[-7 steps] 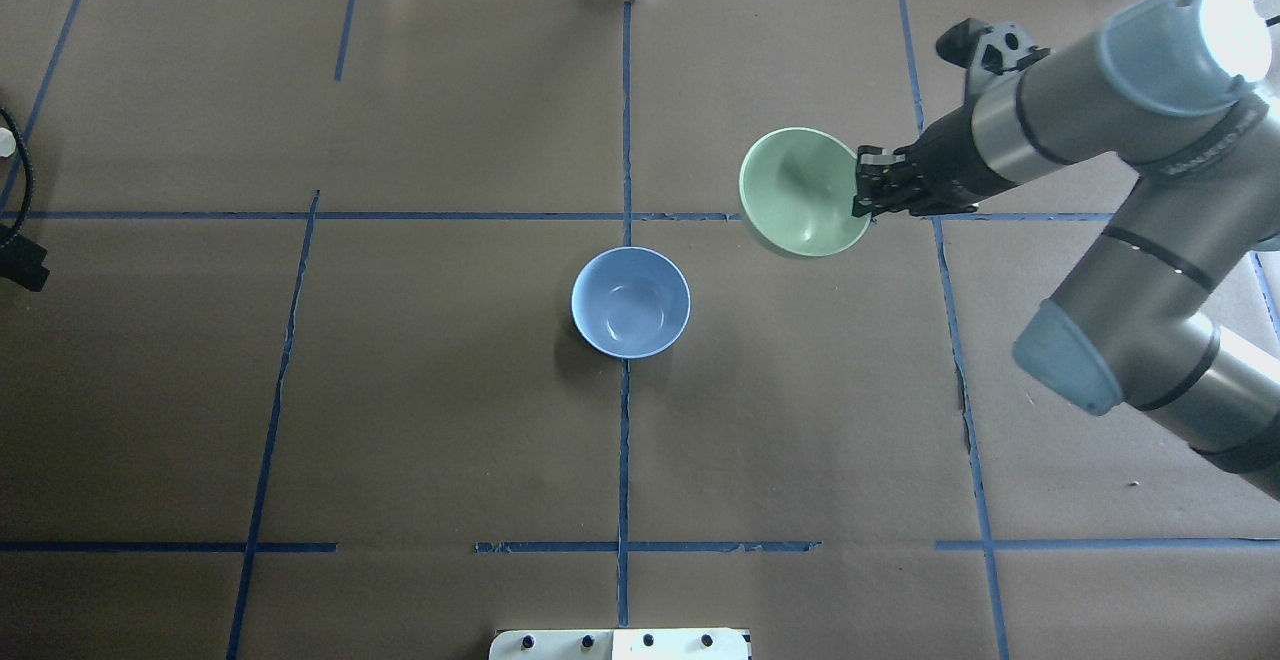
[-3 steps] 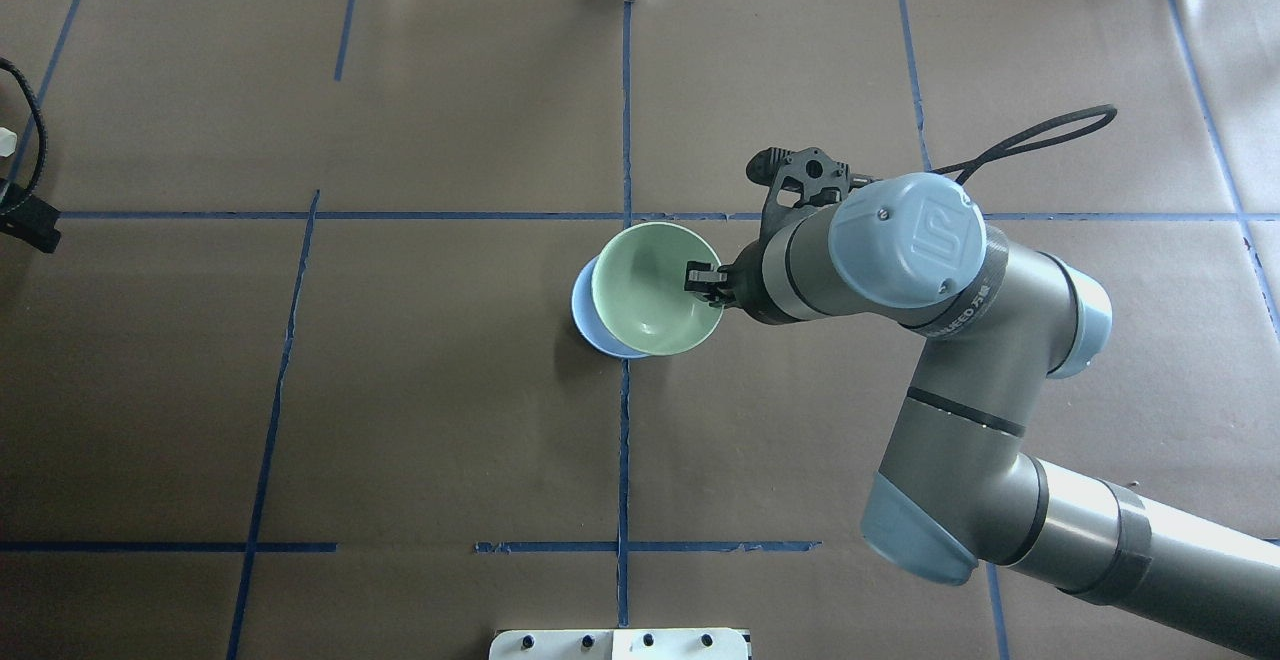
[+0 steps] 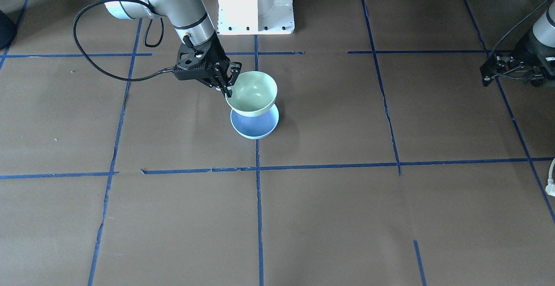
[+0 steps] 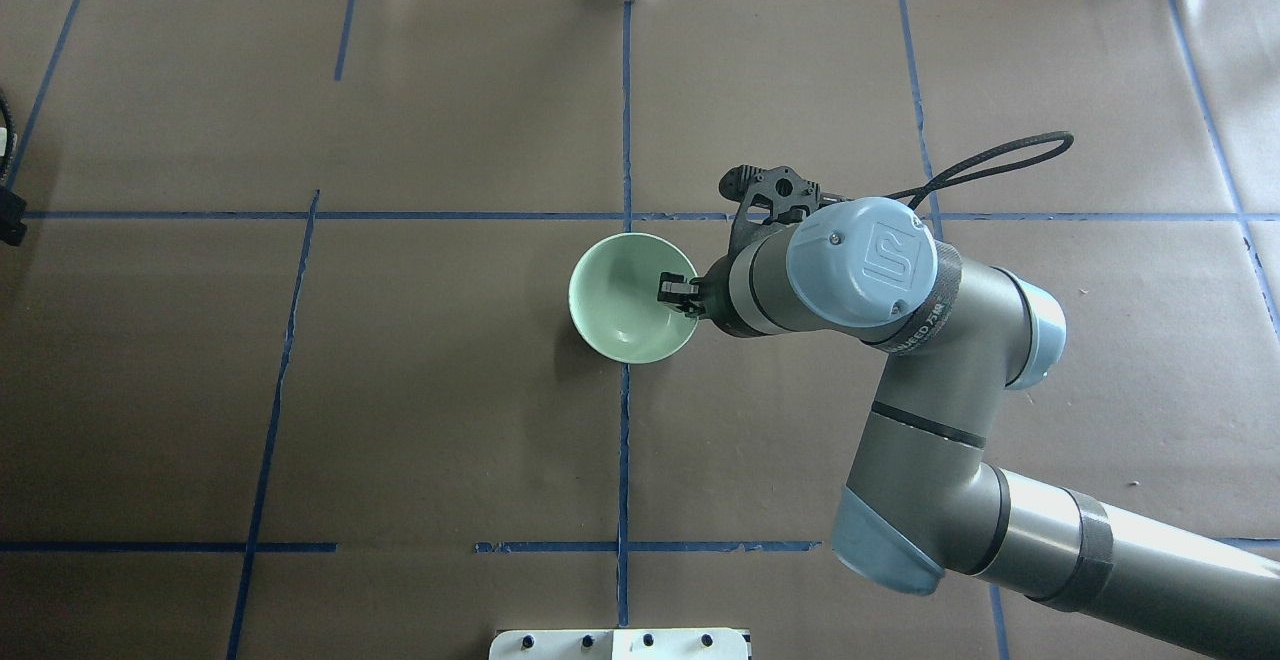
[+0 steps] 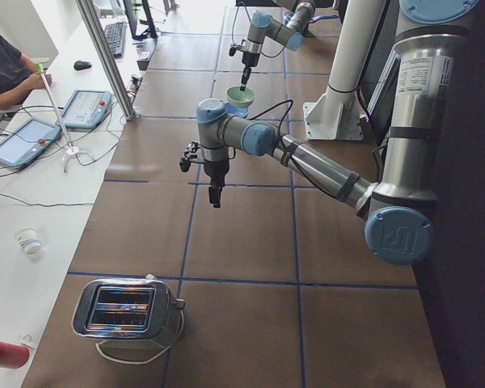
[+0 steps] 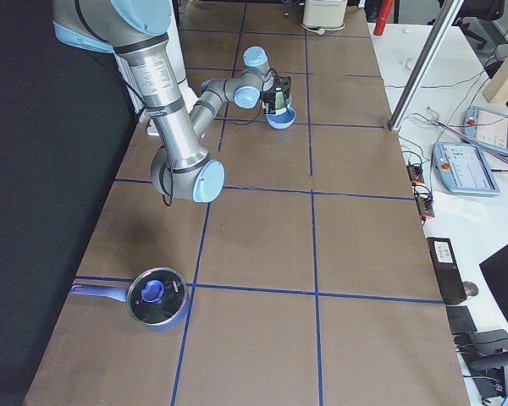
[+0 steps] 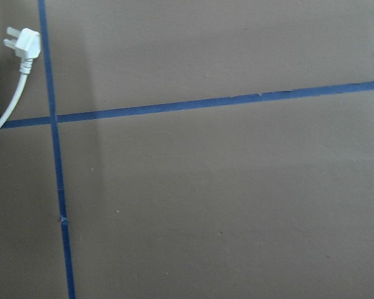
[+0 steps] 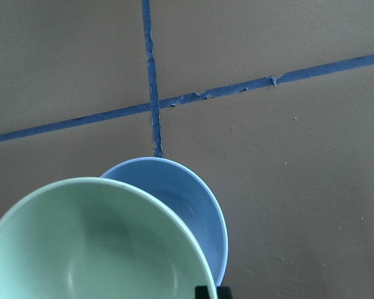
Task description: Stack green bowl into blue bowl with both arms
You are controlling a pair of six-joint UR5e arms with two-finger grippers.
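Green bowl (image 4: 622, 308) shifted left, in right pincer (image 4: 668, 292)

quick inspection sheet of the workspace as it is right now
surface: brown-covered table with blue tape grid lines
job's things: green bowl held by its rim above the blue bowl, not seated in it; blue bowl sits on the table
clutter: toaster; lidded pot
hands: right hand shut on the green bowl's rim; left hand off to the side, holding nothing, open or shut unclear
cables: black cable loops off the right arm; white plug lies on the table
surroundings: person at a side bench with control tablets
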